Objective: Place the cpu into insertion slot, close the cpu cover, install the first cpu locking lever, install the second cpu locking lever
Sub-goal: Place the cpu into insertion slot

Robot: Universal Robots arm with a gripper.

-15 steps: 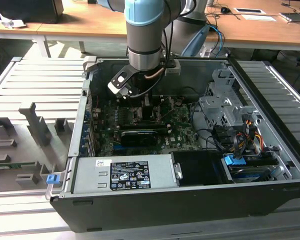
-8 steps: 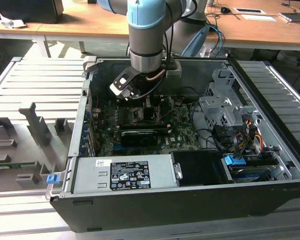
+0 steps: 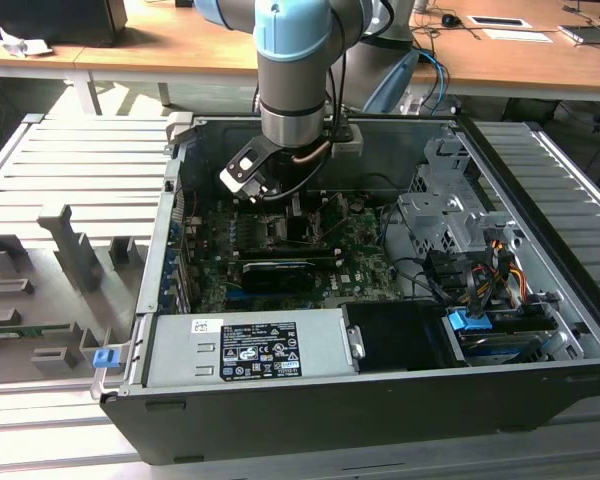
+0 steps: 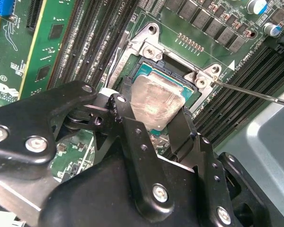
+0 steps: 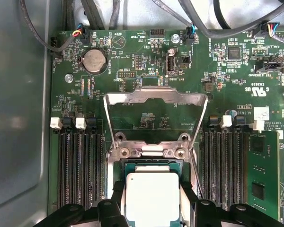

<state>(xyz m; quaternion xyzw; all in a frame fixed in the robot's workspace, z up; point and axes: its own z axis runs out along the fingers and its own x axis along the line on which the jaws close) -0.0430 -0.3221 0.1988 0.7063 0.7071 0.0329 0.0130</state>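
First wrist view evidence: the cpu (image 5: 151, 198) is held by two opposite edges in the end effector (image 5: 152, 191), whose black fingers (image 5: 117, 193) are closed narrowly on it. It is poised at the socket (image 5: 151, 165) (whether it is seated cannot be told), and the cpu cover (image 5: 156, 97) is seen standing open. In the exterior view, the arm (image 3: 295, 90) is seen reaching down into the computer case (image 3: 540, 290).
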